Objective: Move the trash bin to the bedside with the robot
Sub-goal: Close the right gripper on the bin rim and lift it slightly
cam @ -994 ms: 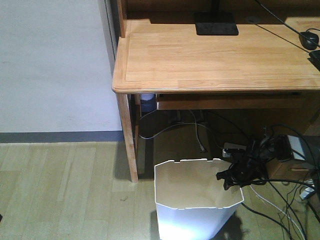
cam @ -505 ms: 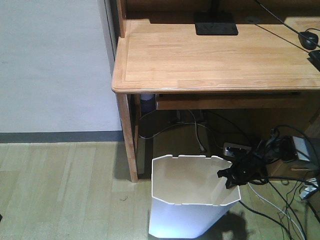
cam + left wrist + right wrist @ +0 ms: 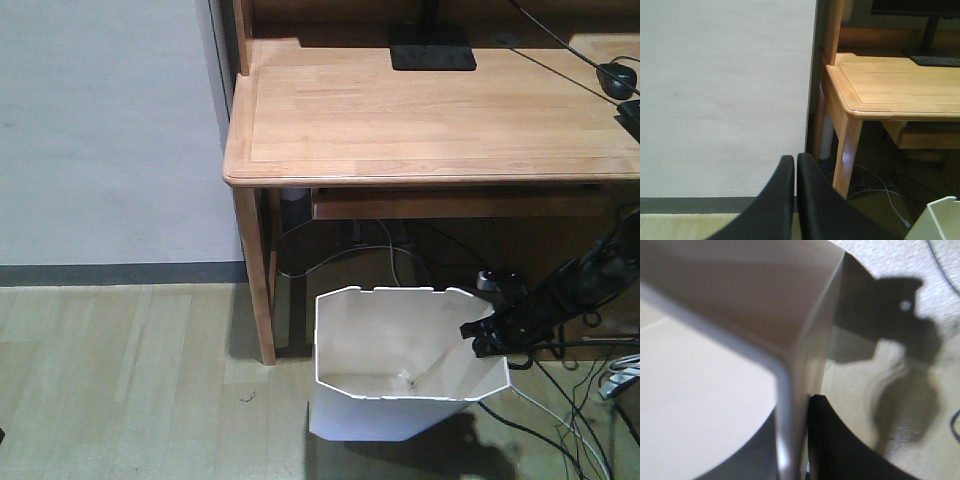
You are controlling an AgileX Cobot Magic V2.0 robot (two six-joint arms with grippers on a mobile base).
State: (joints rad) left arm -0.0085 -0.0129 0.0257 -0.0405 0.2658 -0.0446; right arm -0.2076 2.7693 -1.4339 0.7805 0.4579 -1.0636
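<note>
**Gripping the bin by its right rim, with the bed out of sight**

The white thin-walled plastic trash bin with the angular notched rim [image 3: 380,345] is low at the pale wood-pattern floor [image 3: 120,380], just in front of the light wooden desk [image 3: 430,110]. It leans so that its inside bottom shows. I cannot tell whether its base touches the floor.

The right black gripper [image 3: 487,340] reaches it from the right and is clamped on the rim wall. The right wrist view shows the thin wall between the two black fingers [image 3: 840,440]. The left black gripper [image 3: 795,200] has its fingers pressed together on nothing, facing the light grey wall [image 3: 725,100], well apart from the bin.

The bed is in no view, so I cannot tell its direction. In my judgement the right arm alone must move the bin, and this one-sided hold may let it swing.
</note>
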